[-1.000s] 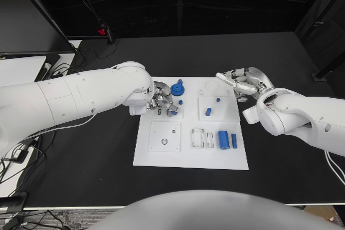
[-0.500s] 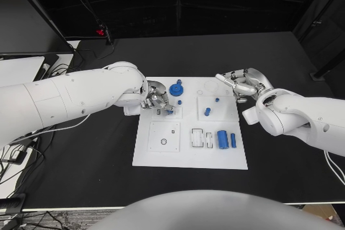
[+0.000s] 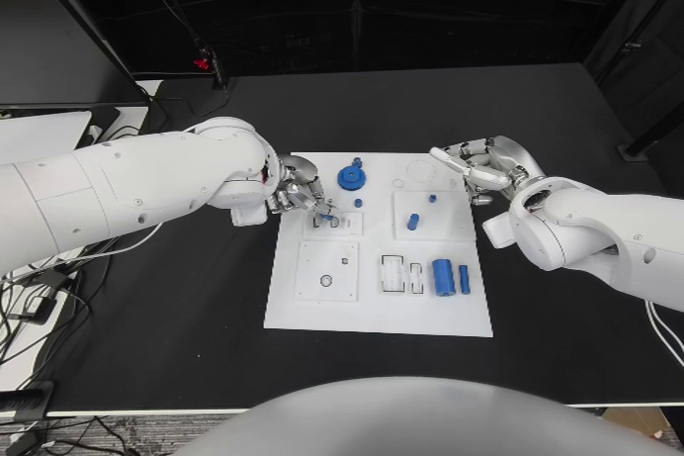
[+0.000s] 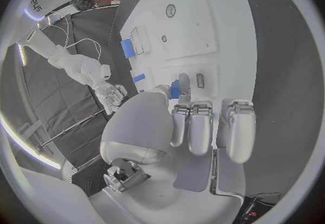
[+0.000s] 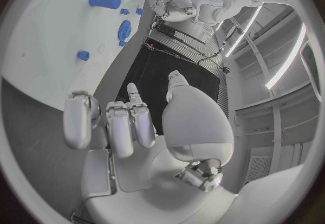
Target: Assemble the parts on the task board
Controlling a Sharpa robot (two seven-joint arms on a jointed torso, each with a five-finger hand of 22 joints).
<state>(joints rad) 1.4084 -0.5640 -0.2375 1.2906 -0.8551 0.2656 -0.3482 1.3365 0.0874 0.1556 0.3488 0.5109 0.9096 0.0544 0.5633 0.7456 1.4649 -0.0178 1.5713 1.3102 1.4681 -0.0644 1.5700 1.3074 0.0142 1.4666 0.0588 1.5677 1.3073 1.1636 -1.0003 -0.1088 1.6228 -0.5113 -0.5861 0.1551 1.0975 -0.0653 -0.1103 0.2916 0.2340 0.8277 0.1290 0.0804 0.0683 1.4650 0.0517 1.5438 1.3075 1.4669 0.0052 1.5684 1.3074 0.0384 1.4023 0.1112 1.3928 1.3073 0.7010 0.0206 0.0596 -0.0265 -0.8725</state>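
Just beside the blue gear, the left hand pinches a small blue part over the task board.

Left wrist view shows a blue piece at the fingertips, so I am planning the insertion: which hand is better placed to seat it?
Left. The left hand already pinches a small blue part over the task board. The right hand hovers by the board's far right corner, holding nothing.
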